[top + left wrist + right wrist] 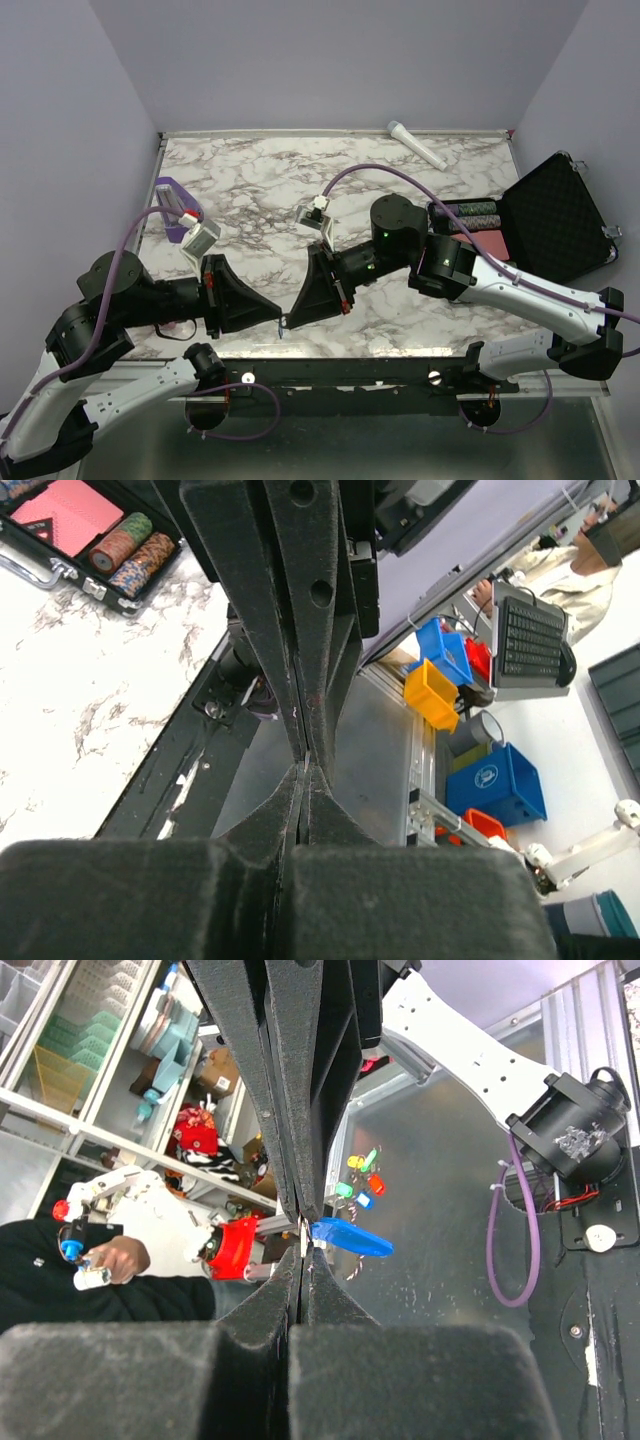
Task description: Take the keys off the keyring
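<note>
Where the two arms meet above the near edge of the tabletop (260,180), I see the left fingers (303,795) and the right fingers (303,1275) pointed tip to tip, almost touching. Each pair is pressed together to a thin seam with no gap I can make out. In the right wrist view one blue tag (350,1237) sticks out sideways from the spot where the two tips face each other, held up off the tabletop. Beside it a sliver of silver metal (303,1236) shows between the tips. It is too small for me to say whether it is ring or key, and I cannot tell which pair of fingers grips which part. From above, only a speck of blue shows below the meeting point. Counting the rest, I find one open black case (555,215) at the right edge of the tabletop. It holds rows of poker chips (468,214) on both sides of a flat red pack (68,508) in its tray. One white tube (418,145) lies near the far edge, well apart from the arms. One purple block (165,188) sits at the left side, partly behind the left wrist.
</note>
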`<state>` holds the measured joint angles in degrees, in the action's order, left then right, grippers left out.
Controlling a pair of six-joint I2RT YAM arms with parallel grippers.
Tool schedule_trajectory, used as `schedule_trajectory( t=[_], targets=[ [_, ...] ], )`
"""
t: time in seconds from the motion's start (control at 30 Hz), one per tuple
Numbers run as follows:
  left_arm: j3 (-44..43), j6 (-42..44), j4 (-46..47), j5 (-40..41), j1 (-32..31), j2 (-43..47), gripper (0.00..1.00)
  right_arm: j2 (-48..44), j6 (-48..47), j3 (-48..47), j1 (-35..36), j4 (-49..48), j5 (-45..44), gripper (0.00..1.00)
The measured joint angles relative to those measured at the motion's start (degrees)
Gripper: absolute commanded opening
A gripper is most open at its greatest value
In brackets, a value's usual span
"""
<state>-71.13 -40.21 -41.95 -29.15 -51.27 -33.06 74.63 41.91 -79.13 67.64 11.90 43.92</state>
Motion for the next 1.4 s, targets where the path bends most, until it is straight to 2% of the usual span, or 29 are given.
schedule_trajectory(
  t=[0.27,0.77,1.07,1.4],
  targets=[
    [0.0,-3.1,-0.3,6.1,-0.1,1.1,0.00,0.0,0.4,-0.1,-0.3,-0.9,-3.7,0.01],
    [3.0,-11.8,3.9,20.6,-0.3,6.3,0.00,0.6,5.9,2.3,-0.6,-11.5,-10.8,0.01],
    [8.5,-18.8,7.3,29.6,-0.4,11.1,0.00,2.0,8.0,3.3,-0.6,-15.5,-13.6,0.01],
    [10.8,-22.3,9.2,33.5,-0.5,12.9,0.00,2.6,8.7,3.3,-0.6,-17.2,-15.6,0.01]
  ],
)
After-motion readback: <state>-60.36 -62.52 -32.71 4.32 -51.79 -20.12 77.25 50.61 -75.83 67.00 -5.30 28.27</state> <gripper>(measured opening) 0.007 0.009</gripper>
